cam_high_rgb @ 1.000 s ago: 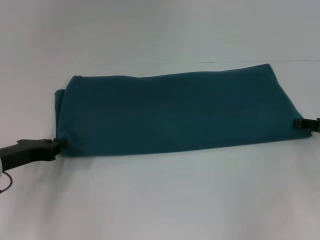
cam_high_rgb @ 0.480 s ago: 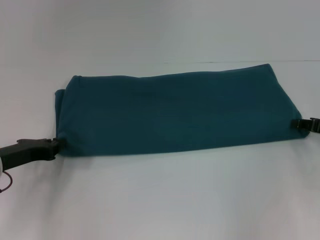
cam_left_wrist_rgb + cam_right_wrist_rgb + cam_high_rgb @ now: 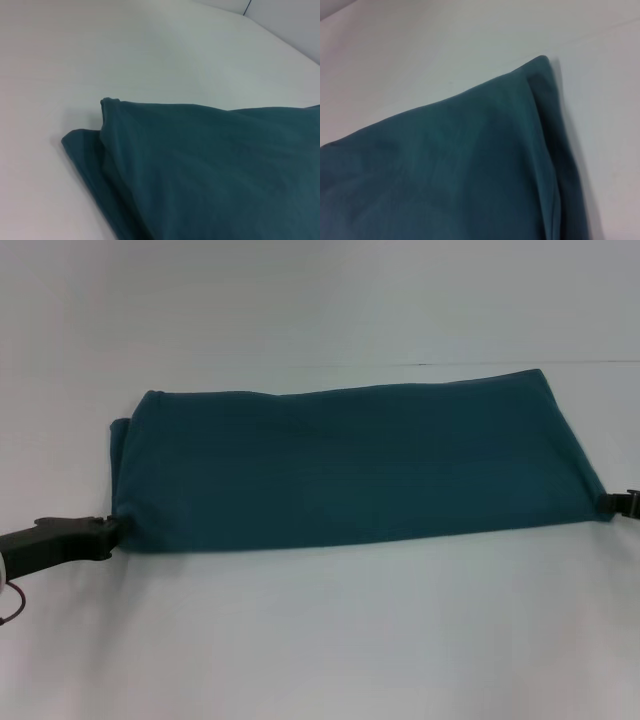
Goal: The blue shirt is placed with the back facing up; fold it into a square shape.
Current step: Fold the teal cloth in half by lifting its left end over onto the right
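Observation:
The blue shirt (image 3: 350, 465) lies folded into a long plain band across the white table (image 3: 330, 640). My left gripper (image 3: 118, 528) is at the band's near left corner, shut on the cloth edge. At the picture's right border my right gripper (image 3: 608, 502) is closing on the near right corner, and only its tip shows. The left wrist view shows the blue shirt (image 3: 215, 170) at its left end, with a lower layer sticking out beside the top layer. In the right wrist view the blue shirt (image 3: 445, 170) shows its far right corner with a folded edge. Neither wrist view shows fingers.
The white table surface runs around the shirt on all sides. A thin dark seam (image 3: 580, 363) crosses the far right of the table. A red cable (image 3: 8, 605) hangs by my left arm.
My right gripper has moved right and slightly nearer, but the shirt's near right corner has not stretched out with it. The left gripper and the left end have stayed put.

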Robot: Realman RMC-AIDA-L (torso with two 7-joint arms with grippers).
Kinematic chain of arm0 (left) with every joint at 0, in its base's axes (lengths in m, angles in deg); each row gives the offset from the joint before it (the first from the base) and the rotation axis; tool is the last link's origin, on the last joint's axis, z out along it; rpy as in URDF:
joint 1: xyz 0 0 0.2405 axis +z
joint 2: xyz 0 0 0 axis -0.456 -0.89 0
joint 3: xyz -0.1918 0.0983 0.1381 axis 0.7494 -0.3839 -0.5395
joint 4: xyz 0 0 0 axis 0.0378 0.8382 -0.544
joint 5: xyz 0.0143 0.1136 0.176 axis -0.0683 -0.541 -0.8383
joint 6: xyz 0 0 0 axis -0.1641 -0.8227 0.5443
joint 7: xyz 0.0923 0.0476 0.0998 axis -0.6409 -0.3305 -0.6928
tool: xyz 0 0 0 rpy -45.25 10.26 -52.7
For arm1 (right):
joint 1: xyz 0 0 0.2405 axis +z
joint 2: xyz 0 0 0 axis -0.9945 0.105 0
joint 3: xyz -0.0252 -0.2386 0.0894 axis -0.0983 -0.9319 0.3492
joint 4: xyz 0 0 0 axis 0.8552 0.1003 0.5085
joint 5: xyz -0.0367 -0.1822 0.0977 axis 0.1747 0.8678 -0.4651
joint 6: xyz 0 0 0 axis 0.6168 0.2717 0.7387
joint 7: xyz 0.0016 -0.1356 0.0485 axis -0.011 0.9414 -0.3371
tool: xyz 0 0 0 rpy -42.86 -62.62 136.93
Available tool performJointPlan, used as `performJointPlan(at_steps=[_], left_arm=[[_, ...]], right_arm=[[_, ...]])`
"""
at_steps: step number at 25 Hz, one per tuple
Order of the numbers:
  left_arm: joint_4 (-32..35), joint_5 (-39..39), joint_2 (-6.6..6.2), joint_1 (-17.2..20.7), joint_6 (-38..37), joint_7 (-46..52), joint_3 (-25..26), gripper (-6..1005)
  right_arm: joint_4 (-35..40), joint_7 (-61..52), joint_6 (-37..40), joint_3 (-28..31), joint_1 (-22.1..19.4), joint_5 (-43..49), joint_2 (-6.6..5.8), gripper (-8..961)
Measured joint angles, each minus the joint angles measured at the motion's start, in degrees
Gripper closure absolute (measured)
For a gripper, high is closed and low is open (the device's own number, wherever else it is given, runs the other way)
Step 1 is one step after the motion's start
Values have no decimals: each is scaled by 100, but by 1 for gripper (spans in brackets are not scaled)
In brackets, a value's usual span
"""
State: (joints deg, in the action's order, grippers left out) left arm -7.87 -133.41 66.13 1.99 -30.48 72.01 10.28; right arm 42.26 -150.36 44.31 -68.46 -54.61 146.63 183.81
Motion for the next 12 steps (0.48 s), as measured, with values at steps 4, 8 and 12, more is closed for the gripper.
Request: performJointPlan(at_steps=[4, 8, 12], left_arm=[[15, 0, 0, 12, -22, 0, 8, 884], [58, -5, 0, 47, -45, 5, 36, 876], [177, -11, 0, 135, -62, 49, 46, 868]], right_arm=[[42, 63, 92, 48, -90, -131, 1, 954], [48, 263, 311, 233, -227, -304, -6, 954], [59, 474, 569, 527, -380, -368, -9, 954]])
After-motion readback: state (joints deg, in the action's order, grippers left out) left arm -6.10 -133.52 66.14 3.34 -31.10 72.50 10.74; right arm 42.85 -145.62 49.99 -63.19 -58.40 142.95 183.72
